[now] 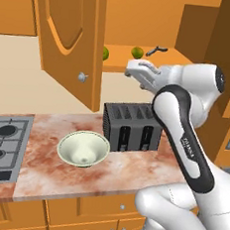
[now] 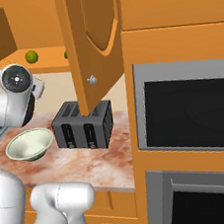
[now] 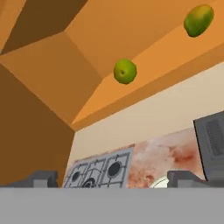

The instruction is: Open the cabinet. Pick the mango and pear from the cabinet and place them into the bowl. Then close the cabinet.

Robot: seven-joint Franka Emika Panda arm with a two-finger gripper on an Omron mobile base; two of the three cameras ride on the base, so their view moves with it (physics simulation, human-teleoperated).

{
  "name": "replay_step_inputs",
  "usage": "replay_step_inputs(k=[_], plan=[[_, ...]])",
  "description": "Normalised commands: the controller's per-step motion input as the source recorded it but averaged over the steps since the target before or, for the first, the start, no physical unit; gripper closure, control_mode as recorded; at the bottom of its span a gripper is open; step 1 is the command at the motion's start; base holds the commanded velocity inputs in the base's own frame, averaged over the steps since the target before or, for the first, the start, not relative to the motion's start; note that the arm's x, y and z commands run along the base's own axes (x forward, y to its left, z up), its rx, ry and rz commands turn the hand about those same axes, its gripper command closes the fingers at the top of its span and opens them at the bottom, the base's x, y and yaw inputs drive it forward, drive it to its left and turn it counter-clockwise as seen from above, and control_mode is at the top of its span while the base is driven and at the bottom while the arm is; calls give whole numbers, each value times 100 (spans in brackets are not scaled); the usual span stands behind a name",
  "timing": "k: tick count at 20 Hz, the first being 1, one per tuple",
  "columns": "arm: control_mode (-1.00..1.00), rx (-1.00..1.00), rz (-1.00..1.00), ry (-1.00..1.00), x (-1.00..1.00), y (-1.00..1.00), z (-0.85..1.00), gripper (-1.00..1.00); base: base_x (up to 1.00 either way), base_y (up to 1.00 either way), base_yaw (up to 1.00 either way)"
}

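Note:
The cabinet point(image 1: 70, 28) stands open, its doors point(image 2: 92, 37) swung out over the counter. On its shelf sit the green pear point(image 3: 125, 71) and, to its right, the green-orange mango point(image 3: 198, 19). From the base the pear point(image 1: 106, 53) is half hidden by the left door and the mango point(image 1: 137, 52) is in full sight. My gripper point(image 1: 131, 69) hovers in front of the shelf, just below the mango, open and empty. Its fingertips point(image 3: 41, 179) stand wide apart, and the gripper point(image 3: 113, 178) points toward the cabinet's left inner corner. The pale bowl point(image 1: 83, 149) sits empty on the counter.
A black toaster point(image 1: 131, 126) stands right of the bowl, under the gripper. The stove point(image 1: 2, 141) lies at the counter's left end. A small dark object point(image 1: 156, 51) lies on the shelf right of the mango. Built-in ovens point(image 2: 188, 109) fill the wall to the right.

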Motion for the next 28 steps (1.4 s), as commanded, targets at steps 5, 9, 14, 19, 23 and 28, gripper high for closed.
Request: replay_step_inputs(k=[5,9,14,19,23,28], plan=[[-100,-42,-30,-5,40,7,0,-100,0,0,0],[-100,-33,-38,4,35,6,0,-100,0,0,0],[-100,-7,-11,1,6,0,2,-100,0,0,0],[-100,2,1,-11,6,-3,41,-100,0,0,0],[-100,2,4,0,53,-5,30,-100,0,0,0],[-100,0,0,4,84,-6,0,-100,0,0,0]])
